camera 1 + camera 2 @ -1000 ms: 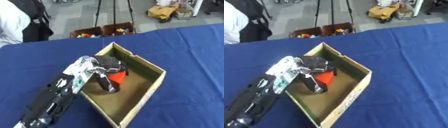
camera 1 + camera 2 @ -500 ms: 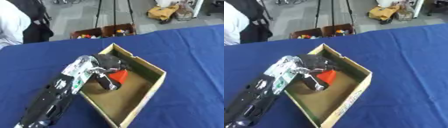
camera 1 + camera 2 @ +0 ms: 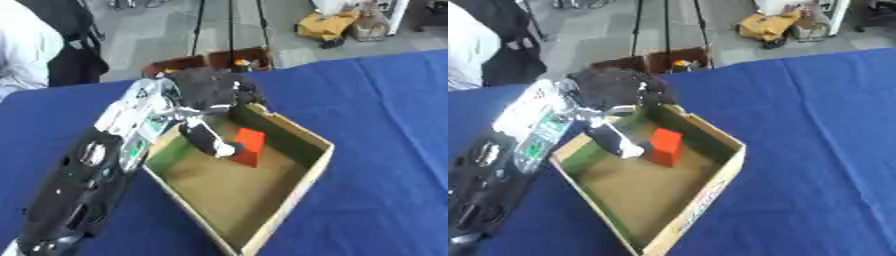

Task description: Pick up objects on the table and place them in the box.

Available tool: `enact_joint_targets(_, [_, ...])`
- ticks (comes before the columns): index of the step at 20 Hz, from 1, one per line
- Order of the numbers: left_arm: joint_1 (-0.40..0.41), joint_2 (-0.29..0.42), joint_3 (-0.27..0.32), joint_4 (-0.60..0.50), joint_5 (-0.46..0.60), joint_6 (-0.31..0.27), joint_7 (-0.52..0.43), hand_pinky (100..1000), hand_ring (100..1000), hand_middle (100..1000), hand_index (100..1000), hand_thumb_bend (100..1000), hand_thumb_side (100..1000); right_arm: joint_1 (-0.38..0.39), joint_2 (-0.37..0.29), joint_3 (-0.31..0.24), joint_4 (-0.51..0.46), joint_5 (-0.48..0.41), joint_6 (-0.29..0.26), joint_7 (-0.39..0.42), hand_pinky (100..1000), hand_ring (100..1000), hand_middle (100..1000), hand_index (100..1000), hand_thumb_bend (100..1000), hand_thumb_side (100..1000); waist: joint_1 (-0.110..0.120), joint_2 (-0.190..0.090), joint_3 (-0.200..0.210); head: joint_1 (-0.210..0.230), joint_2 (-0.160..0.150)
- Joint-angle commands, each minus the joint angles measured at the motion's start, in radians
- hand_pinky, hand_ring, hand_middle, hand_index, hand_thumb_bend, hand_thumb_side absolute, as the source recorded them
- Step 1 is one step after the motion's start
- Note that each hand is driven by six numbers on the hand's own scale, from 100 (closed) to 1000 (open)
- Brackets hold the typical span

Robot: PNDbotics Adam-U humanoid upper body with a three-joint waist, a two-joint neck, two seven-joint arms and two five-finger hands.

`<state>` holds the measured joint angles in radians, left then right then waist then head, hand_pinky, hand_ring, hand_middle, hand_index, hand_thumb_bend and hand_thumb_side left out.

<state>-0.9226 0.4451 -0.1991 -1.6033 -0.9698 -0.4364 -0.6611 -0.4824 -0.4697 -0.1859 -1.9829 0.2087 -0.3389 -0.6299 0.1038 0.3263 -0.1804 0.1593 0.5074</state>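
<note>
On the blue table [image 3: 385, 100], an open cardboard box [image 3: 302, 182] is shown lying at an angle, its inner walls green and its floor brown. Inside the box, near its far corner, a red block [image 3: 248, 146] is seen standing on the floor, just beside the thumb of the left hand. The left arm is seen entering from the lower left corner, black with silver and a green patch on its casing. The left hand [image 3: 203, 92] is held over the far left corner of the box, its dark back turned upward. One finger or thumb [image 3: 206, 140], tipped in white, is extended down into the box toward the block; whether it touches the block cannot be told. The block is not enclosed by the fingers, and the hand is read as relaxed and unclenched. The right hand is not shown in either view.
</note>
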Motion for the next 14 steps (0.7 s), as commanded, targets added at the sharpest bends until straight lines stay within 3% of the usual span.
enact_joint_targets(1, [0.008, 0.071, 0.051, -0.092, 0.169, 0.026, -0.039, 819, 921, 881, 983, 319, 620, -0.004, -0.016, -0.014, -0.017, 0.002, 0.002, -0.006, 756, 742, 790, 772, 100, 576, -0.003, -0.041, 0.007, -0.026, -0.01])
enact_joint_targets(4, [0.048, 0.111, 0.11, -0.188, 0.302, 0.094, -0.039, 805, 900, 866, 982, 321, 625, -0.003, -0.018, -0.018, -0.017, 0.006, 0.002, -0.011, 756, 743, 790, 772, 100, 577, -0.006, -0.04, 0.02, -0.053, -0.009])
enact_joint_targets(6, [0.075, 0.131, 0.157, -0.241, 0.372, 0.164, 0.024, 787, 882, 851, 977, 332, 626, -0.003, -0.02, -0.021, -0.017, 0.008, 0.002, -0.015, 756, 743, 789, 772, 100, 579, -0.01, -0.04, 0.028, -0.07, -0.008])
enact_joint_targets(10, [0.133, 0.17, 0.22, -0.338, 0.514, 0.271, 0.244, 746, 848, 820, 970, 357, 690, -0.002, -0.022, -0.026, -0.017, 0.013, 0.001, -0.023, 755, 743, 788, 772, 100, 582, -0.018, -0.038, 0.043, -0.094, -0.006])
enact_joint_targets(14, [0.202, 0.205, 0.268, -0.391, 0.636, 0.31, 0.448, 713, 824, 797, 960, 360, 654, -0.001, -0.023, -0.03, -0.017, 0.017, 0.0, -0.03, 755, 743, 788, 772, 100, 584, -0.028, -0.037, 0.061, -0.114, -0.001])
